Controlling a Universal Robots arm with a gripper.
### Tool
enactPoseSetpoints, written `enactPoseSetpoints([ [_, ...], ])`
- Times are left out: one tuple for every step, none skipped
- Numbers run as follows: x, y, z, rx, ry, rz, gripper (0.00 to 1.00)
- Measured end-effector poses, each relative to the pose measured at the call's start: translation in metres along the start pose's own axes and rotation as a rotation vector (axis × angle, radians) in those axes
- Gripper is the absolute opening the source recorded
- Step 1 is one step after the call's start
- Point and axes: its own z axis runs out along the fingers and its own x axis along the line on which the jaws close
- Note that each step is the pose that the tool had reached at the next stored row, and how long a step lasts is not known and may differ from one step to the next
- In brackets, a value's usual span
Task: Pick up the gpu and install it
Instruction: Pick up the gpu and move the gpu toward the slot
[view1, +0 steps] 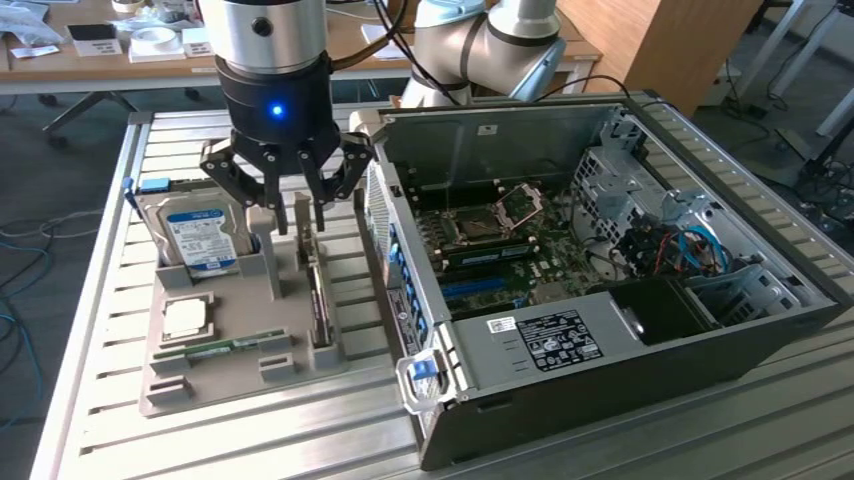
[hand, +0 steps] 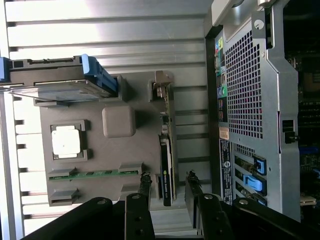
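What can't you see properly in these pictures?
- Exterior view: the gripper covers part of the gpu, which stands edge-on, so its flat face is hidden.
- Exterior view: the holder hides the bottom of the hard drive.
- Wrist view: the picture's edge cuts off the hard drive and the inside of the computer case.
- Both views: label writing is too small to read.

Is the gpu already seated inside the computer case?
No, the gpu stands on edge in the grey holder tray beside the computer case, under the open gripper.
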Motion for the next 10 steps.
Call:
enactPoseSetpoints([
  [0.0,0.0,0.0,0.0,0.0,0.0,0.41],
  [0.0,0.0,0.0003,0.0,0.0,0.0,0.41],
  [0.0,0.0,0.0009,-0.0002,-0.0002,0.0,0.41],
  [0.0,0.0,0.0012,0.0,-0.0001,0.0,0.41],
  [0.0,-0.0001,0.0012,0.0,0.0,0.0,0.41],
  [0.0,-0.0001,0.0012,0.0001,0.0001,0.0,0.41],
  [0.0,-0.0001,0.0012,0.0001,0.0,0.0,0.41],
  [0.0,-0.0001,0.0012,0.0001,0.0,0.0,0.41],
  [0.0,-0.0001,0.0013,0.0,0.0,0.0,0.41],
  [0.0,-0.0001,0.0013,0.0001,0.0,0.0,0.41],
])
